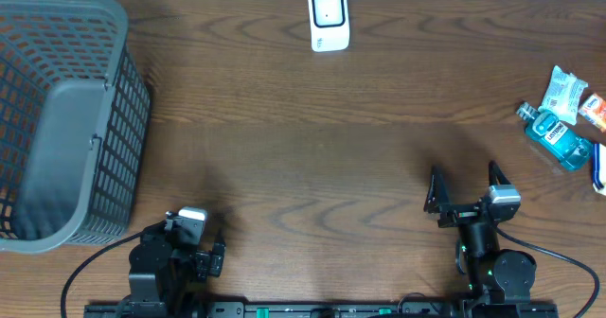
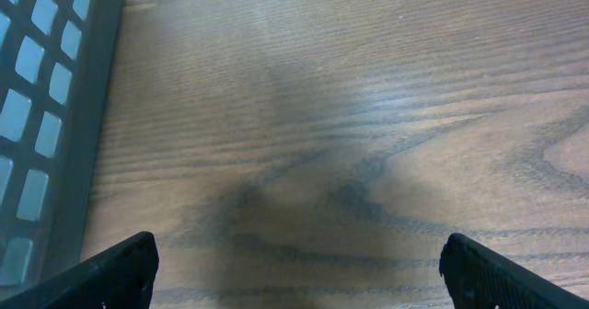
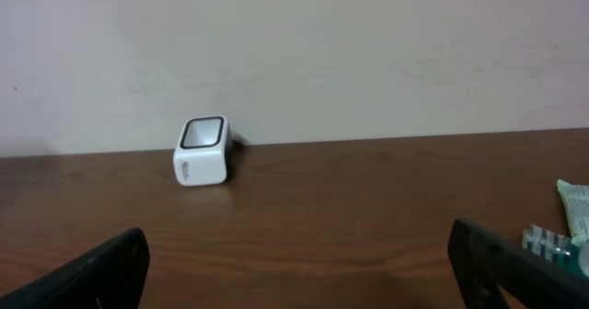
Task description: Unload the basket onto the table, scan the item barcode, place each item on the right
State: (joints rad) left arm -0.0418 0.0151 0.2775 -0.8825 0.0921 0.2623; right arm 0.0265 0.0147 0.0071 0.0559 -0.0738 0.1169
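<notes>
The white barcode scanner [image 1: 329, 19] stands at the far edge of the table, its dark window facing up; the right wrist view shows the scanner [image 3: 204, 150] against the wall. Several items lie at the far right: a blue bottle [image 1: 559, 133], a white-green packet [image 1: 564, 90] and an orange pack [image 1: 596, 111]. Only the bottle's cap [image 3: 549, 243] and the packet's corner [image 3: 576, 203] reach into the right wrist view. My right gripper [image 1: 464, 187] [image 3: 299, 258] is open and empty, left of the items. At the near left, my left gripper [image 1: 186, 233] [image 2: 296, 268] is open over bare wood.
A large grey mesh basket [image 1: 114, 119] fills the left end of the table, and its wall [image 2: 55, 116] runs just left of my left gripper. A dark-and-white object [image 1: 600, 167] pokes in at the right edge. A pale wall [image 3: 368, 51] rises behind the table.
</notes>
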